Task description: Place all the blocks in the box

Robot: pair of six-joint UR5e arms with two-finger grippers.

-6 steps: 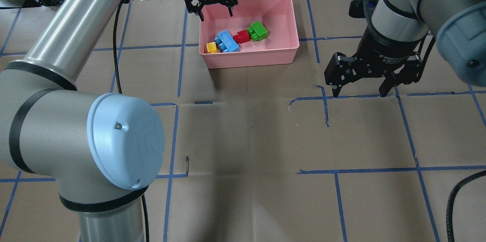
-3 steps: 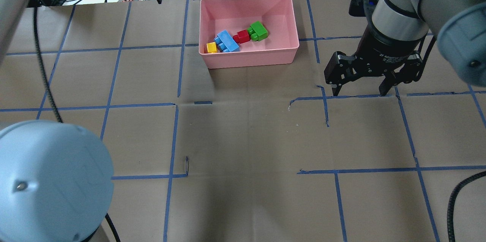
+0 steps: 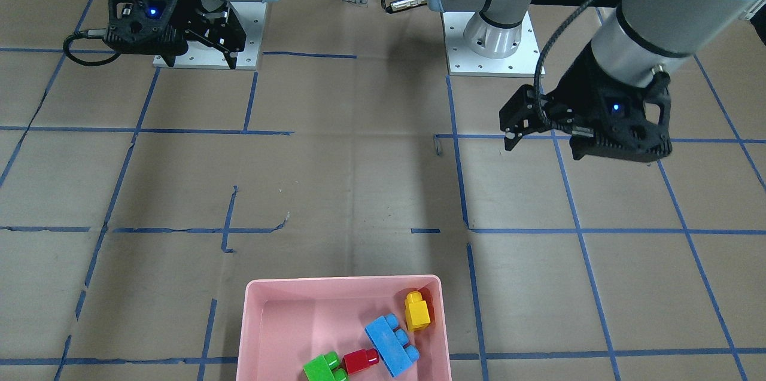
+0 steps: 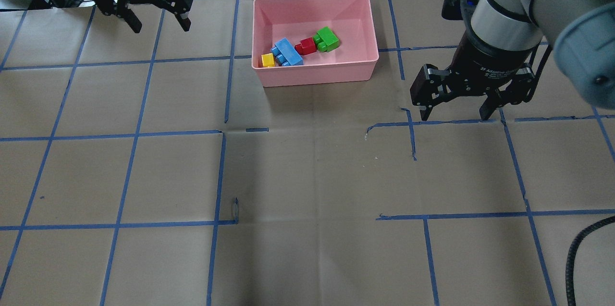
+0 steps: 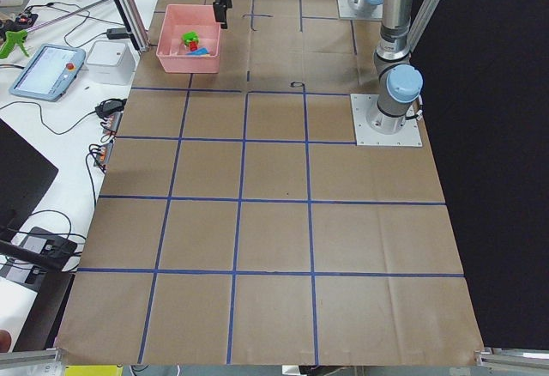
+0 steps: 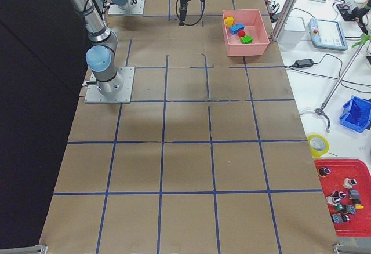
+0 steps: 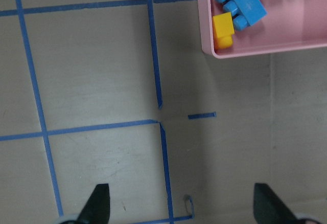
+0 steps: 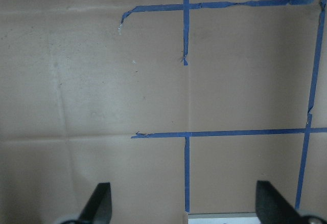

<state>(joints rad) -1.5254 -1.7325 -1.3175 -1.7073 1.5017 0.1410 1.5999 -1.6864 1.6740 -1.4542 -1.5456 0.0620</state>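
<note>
Four blocks lie inside box (image 4: 317,75), bunched toward its robot-side left corner. Yellow block (image 4: 267,60) is in the corner against blue block (image 4: 287,52), then come red block (image 4: 305,46) and green block (image 4: 327,39), close-packed in a slanting row. Box sits at far middle of surface (image 4: 307,176).

Left tool (image 4: 158,21) hangs above bare surface, well left of box. It points down with fingers spread wide and nothing between them. Its wrist view catches the box corner at upper right.

Right tool (image 4: 455,115) hangs right of box and nearer the robot, pointing down, likewise spread and empty.

Against earlier frames:
- One second ago left tool was over box's far-left corner.
- Half a second ago it was out past surface's far edge; now it is farther left and back over surface.
- Left arm's elbow has left the overhead view's lower left.
- Right tool, blocks and box are unchanged.
</note>
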